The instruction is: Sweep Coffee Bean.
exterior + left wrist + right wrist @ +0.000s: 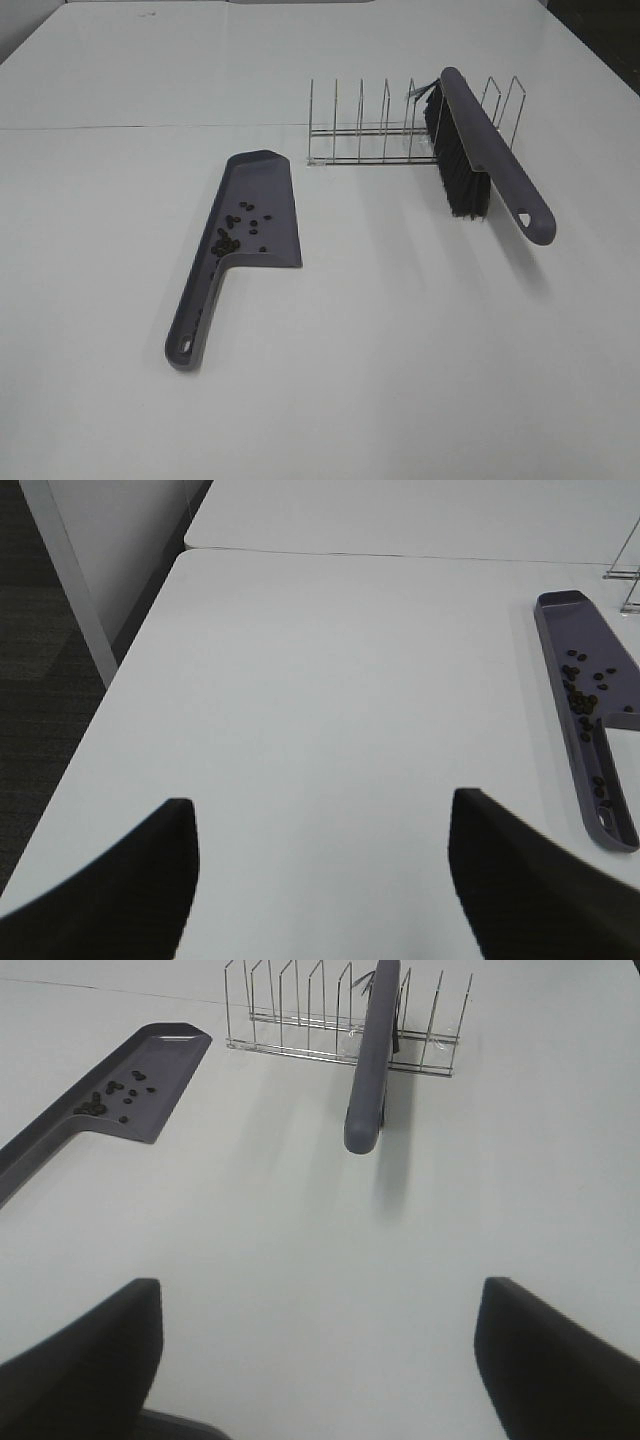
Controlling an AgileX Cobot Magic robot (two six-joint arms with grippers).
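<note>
While unheld: both claws spread wide, empty.
Left claw [318, 880]: over bare tabletop [400, 380].
Right claw [318, 1360]: same.
Coffee bean [238, 232]: clustered inside dustpan [262, 200], left of centre.
Brush [490, 150]: propped on wire rack [380, 125], far right.

A wire rack [410, 125] stands on the white surface [400, 350], with dark carpet floor [40, 710] beside the table.

left gripper [318, 880] and right gripper [320, 1360] both wide open, empty, well above the table
</note>
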